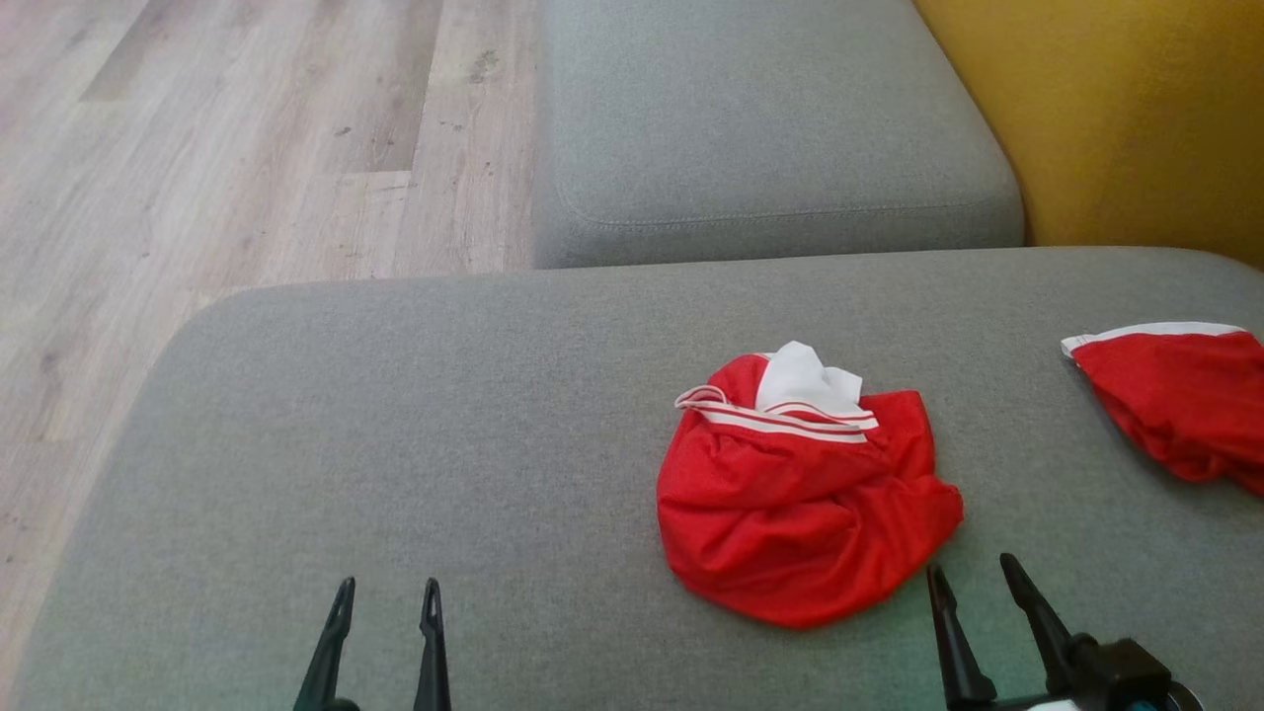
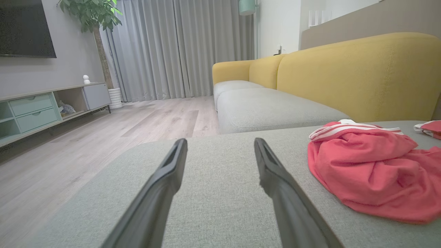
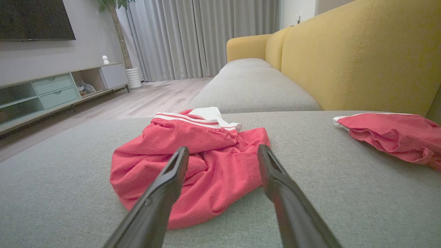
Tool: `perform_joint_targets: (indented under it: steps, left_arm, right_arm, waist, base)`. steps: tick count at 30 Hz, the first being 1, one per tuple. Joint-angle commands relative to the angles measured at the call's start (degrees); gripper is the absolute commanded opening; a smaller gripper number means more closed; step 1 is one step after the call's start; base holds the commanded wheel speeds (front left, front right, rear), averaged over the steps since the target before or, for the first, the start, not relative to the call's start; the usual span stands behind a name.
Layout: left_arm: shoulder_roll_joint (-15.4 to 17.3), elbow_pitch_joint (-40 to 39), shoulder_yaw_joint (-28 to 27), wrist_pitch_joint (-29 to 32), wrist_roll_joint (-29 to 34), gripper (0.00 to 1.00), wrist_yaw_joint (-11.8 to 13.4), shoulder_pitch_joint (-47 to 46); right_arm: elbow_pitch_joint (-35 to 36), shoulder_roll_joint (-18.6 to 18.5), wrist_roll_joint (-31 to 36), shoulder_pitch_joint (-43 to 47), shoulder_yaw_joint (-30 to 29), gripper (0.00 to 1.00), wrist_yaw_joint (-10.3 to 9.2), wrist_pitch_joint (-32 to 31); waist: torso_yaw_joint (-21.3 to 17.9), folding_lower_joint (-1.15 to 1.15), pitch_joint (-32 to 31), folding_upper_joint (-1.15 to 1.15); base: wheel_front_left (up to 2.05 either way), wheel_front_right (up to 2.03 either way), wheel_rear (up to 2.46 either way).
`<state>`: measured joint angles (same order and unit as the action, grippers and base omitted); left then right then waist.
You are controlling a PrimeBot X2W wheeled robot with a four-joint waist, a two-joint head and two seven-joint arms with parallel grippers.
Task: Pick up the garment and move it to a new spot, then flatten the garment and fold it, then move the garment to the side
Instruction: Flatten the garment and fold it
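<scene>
A crumpled red garment [image 1: 800, 513] with a white striped waistband is seen lying on a wide grey seat cushion [image 1: 395, 444], right of the cushion's middle and set back from its near edge. A second garment [image 1: 1180, 405], also red, is laid at the cushion's far right, well apart from the first, with grey fabric between them. The left half of the cushion is left open up to its rounded left edge, beyond which a pale wooden floor [image 1: 197, 148] is seen. Behind the back edge a further cushion [image 1: 760, 128] is set, and a yellow backrest [image 1: 1136, 118] is seen along the right. The left gripper [image 1: 387, 585] is held over the open fabric at the lower left, its fingers spread wide with nothing between them. The right gripper [image 1: 971, 565] is held just beside the near right hem of the crumpled garment, its fingers spread wide too and nothing gripped; in the right wrist view the garment is seen between and beyond its fingertips
</scene>
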<state>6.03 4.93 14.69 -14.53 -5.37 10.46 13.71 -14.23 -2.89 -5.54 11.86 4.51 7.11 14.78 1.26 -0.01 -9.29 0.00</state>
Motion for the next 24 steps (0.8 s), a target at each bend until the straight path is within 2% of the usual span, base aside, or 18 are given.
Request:
perform_joint_targets:
  steps: [1,24]
  left_arm:
    - [-0.7,-1.9,-2.3,-0.5,0.5,1.0,-0.4,-1.9]
    - [-2.2,-1.3,-5.4,-0.5,3.0,1.0,-2.7,-0.5]
  right_arm:
    - [1.9,-0.4,-0.2,-2.1,0.9,1.0,0.37,0.2]
    - [1.9,-0.1,-0.1,-2.6,0.3,1.0,0.37,0.2]
  waist:
    - [-0.1,0.01,0.0,0.0]
    - [-1.3,0.01,0.3,0.0]
  base:
    - [0.0,0.0,0.0]
    - [0.0,0.0,0.0]
